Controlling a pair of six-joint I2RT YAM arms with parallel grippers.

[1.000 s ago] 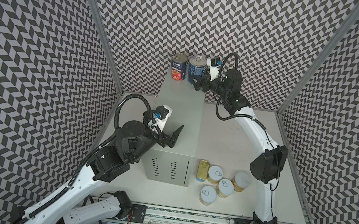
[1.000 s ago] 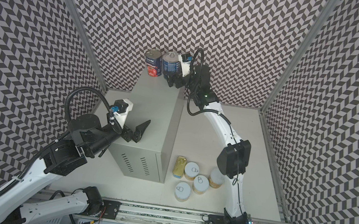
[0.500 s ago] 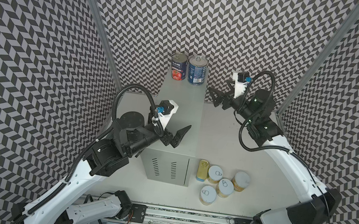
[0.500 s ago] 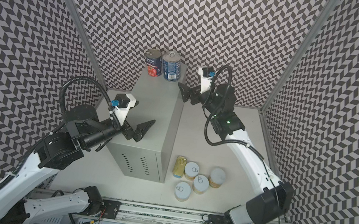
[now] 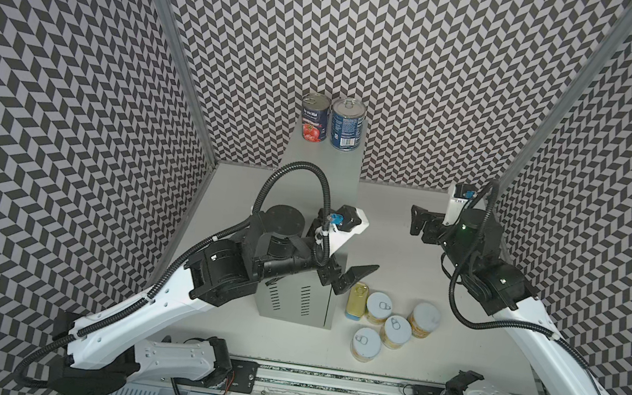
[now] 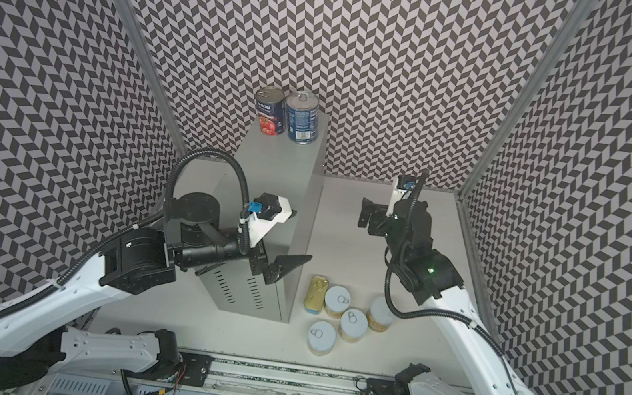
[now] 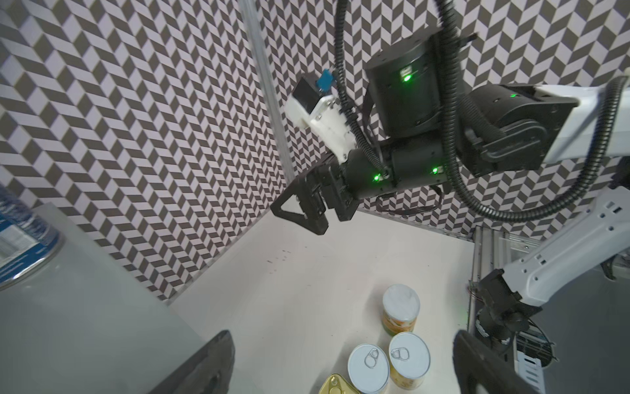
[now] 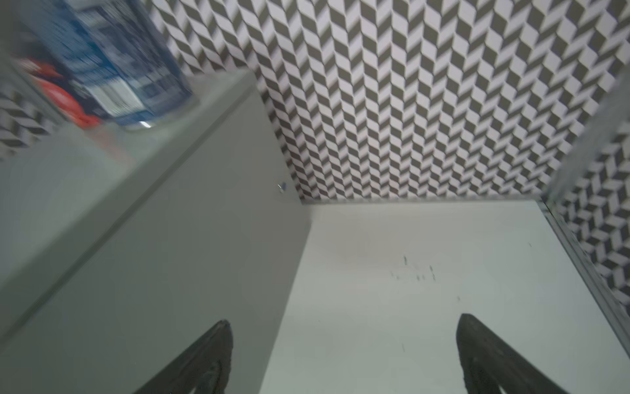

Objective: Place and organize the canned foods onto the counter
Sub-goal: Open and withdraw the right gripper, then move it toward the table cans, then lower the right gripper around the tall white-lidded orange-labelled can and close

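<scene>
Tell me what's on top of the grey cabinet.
On the cabinet, at its far end, stand a tomato-labelled can and a blue can, side by side. The middle of the top is bare. The left arm hangs over the near end, hiding that part.

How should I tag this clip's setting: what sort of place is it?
Probably a robot test cell, not a kitchen: chevron-patterned walls enclose a white tabletop, and two robot arms are mounted on a front rail.
</scene>
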